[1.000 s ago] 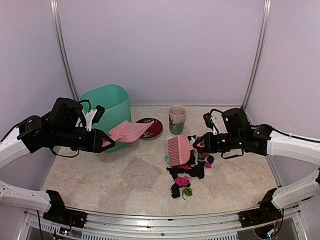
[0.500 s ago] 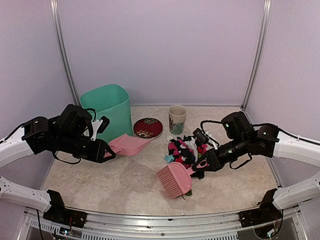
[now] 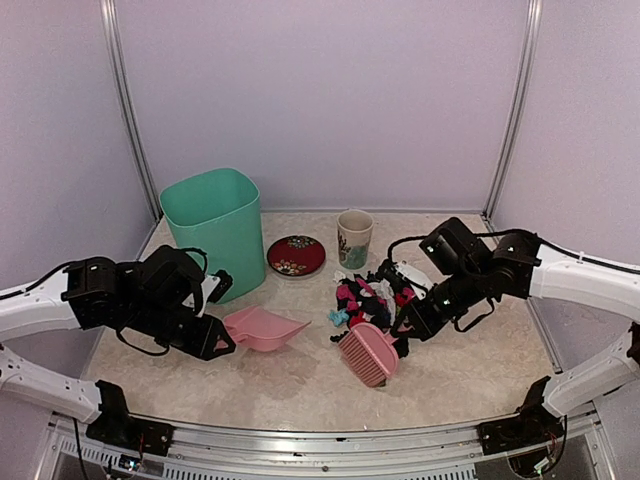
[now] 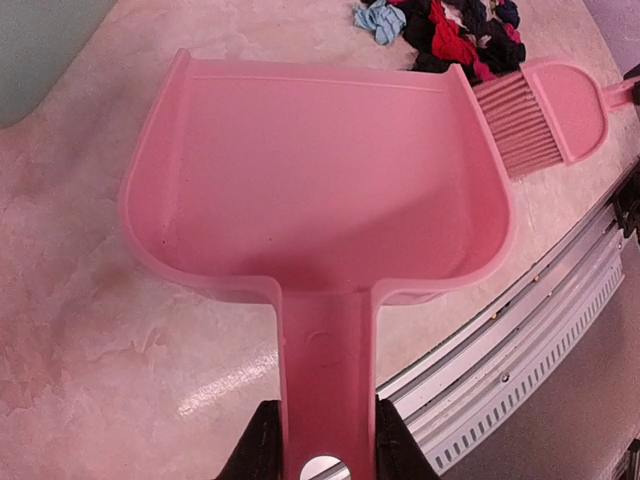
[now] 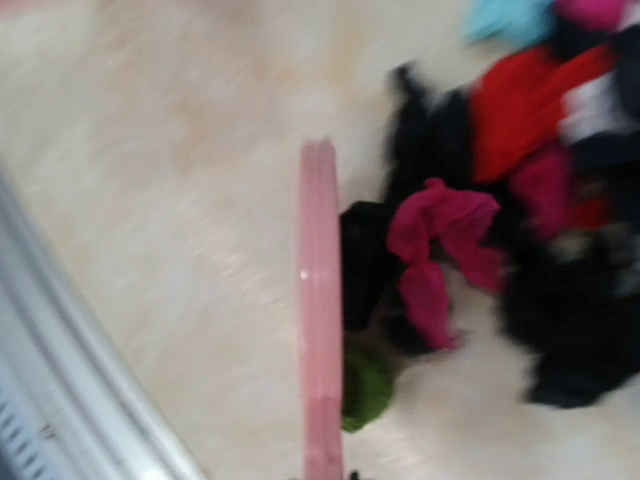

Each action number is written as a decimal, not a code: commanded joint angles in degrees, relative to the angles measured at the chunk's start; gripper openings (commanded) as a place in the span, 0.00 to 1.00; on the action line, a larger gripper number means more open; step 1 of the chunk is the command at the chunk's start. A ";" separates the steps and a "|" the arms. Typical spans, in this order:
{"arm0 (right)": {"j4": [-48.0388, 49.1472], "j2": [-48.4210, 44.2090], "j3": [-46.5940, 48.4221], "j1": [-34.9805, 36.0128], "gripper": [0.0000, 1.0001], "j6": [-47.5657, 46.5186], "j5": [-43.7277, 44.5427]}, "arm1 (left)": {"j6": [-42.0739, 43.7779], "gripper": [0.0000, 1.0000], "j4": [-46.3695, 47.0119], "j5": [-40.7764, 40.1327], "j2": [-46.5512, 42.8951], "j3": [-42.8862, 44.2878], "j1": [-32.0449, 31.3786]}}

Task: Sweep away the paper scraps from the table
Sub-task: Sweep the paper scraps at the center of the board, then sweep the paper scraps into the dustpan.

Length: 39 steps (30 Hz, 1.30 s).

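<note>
On the near left of the table (image 3: 300, 385), the left gripper (image 4: 320, 445) is clamped on the handle of a pink dustpan (image 3: 262, 328), whose mouth faces right. Near centre, the right gripper (image 3: 408, 330) is closed on a pink brush (image 3: 367, 352) that rests against the near edge of the paper scraps (image 3: 368, 297), which are heaped mid-table. Farther back stand a red plate (image 3: 296, 255), a cup (image 3: 353, 238) and a green bin (image 3: 213, 225).

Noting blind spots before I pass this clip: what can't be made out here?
- Right wrist view: motion blur smears the paper scraps together, uncountable; the brush shows edge-on only, its grip cut off by the bottom edge.
- Top view: any scraps under the brush are hidden by it; the cup pattern is too small.
- Left wrist view: the dustpan handle end is cut off below.
</note>
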 commanded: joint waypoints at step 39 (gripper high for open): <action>-6.90 4.63 9.33 -0.33 0.00 -1.08 51.27 | 14.05 0.00 21.16 -5.62 30.74 0.94 -9.63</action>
